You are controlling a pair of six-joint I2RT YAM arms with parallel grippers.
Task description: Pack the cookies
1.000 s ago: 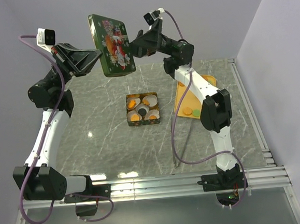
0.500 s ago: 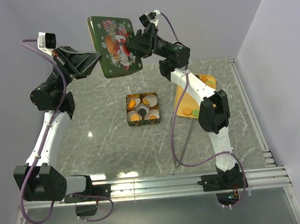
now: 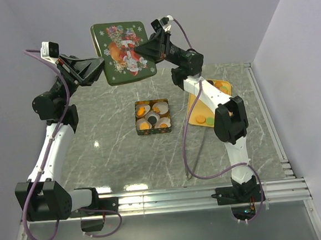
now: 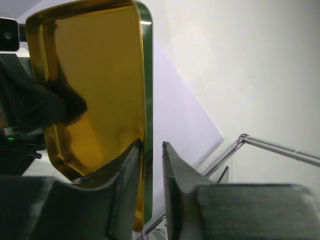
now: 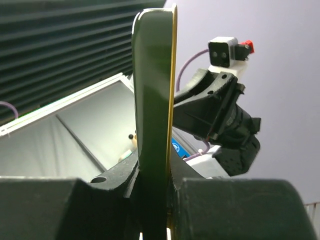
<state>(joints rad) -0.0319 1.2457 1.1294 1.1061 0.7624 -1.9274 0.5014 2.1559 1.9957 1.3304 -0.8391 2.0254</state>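
A green tin lid (image 3: pixel 123 50) with a Christmas picture hangs high above the far side of the table between both grippers. My right gripper (image 3: pixel 143 50) is shut on its right edge; in the right wrist view the lid (image 5: pixel 152 100) stands edge-on, clamped between the jaws (image 5: pixel 154 165). My left gripper (image 3: pixel 101 62) straddles the lid's left edge, open: in the left wrist view the lid (image 4: pixel 95 90) shows its gold inside, with a gap at one finger (image 4: pixel 152 144). Orange cookies (image 3: pixel 143 125) lie in white cups in the open tin (image 3: pixel 140 131). More cookies (image 3: pixel 200 117) sit on an orange tray (image 3: pixel 195 103).
The tin stands mid-table on the grey marble top. The tray lies to its right, partly under the right arm. A purple cable (image 3: pixel 186 151) droops from the right arm to the table. Metal rails (image 3: pixel 265 106) border the right and near edges.
The lid has turned from nearly edge-on to face the camera. My right gripper has shut on its edge; my left gripper has loosened from shut to open.
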